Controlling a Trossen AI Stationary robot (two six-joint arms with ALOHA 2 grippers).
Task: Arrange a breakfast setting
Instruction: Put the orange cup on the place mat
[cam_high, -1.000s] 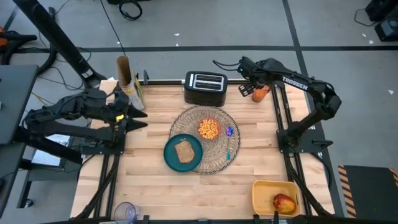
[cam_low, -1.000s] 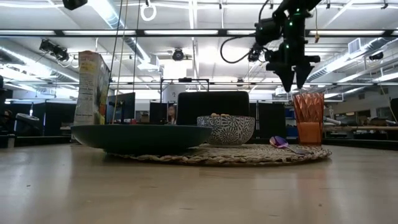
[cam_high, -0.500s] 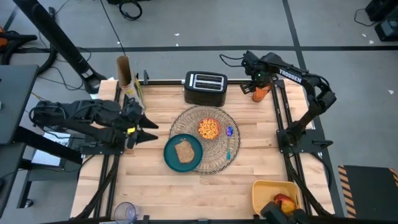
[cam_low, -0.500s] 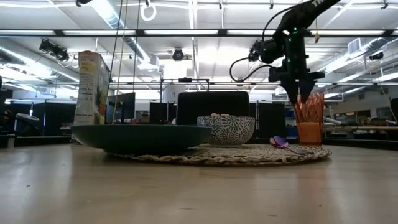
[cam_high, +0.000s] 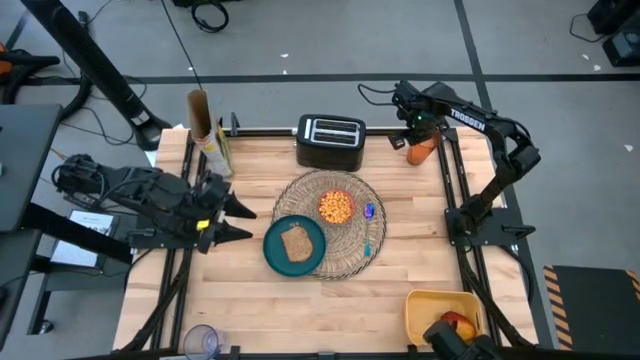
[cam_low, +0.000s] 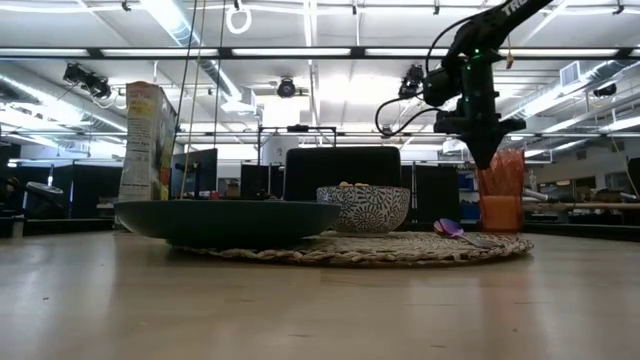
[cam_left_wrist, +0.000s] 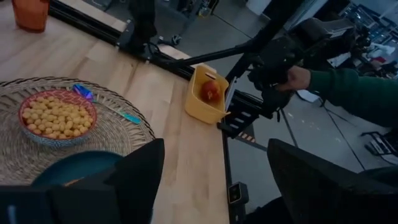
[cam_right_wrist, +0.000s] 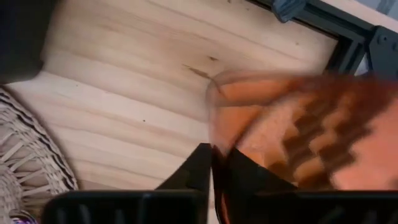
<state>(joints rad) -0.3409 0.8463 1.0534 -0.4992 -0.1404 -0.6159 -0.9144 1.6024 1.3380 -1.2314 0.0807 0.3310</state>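
Done so far: the wicker placemat (cam_high: 332, 222) lies mid-bench; the teal plate (cam_high: 294, 245) sits on its near-left edge with the toast slice (cam_high: 296, 242) on it; the patterned bowl (cam_high: 336, 207) of cereal stands on the mat, the blue-handled spoon (cam_high: 370, 225) just beside it.
Step in hand: I'd say the cup is being fetched.
Cup: the orange cup (cam_high: 421, 149) stands at the far right corner of the bench, well apart from the mat.
Right gripper: the right gripper (cam_high: 418, 130) is over the cup, its jaws closed on the cup's rim (cam_right_wrist: 214, 130), one finger inside the wall as the wrist view shows.
Left gripper: the left gripper (cam_high: 232, 220) hovers over the left side of the bench, jaws apart, nothing between them.
Still to do: carry the cup to the mat; bring over the apple (cam_left_wrist: 211, 90), which lies in the yellow bin (cam_high: 428, 303) at the near right corner.
Around: a black toaster (cam_high: 330, 141) behind the mat, a cereal box (cam_low: 146, 141) at far left.
In the way: the toaster stands close to the cup's likely path; a person's hand (cam_left_wrist: 297, 78) is near the bin.
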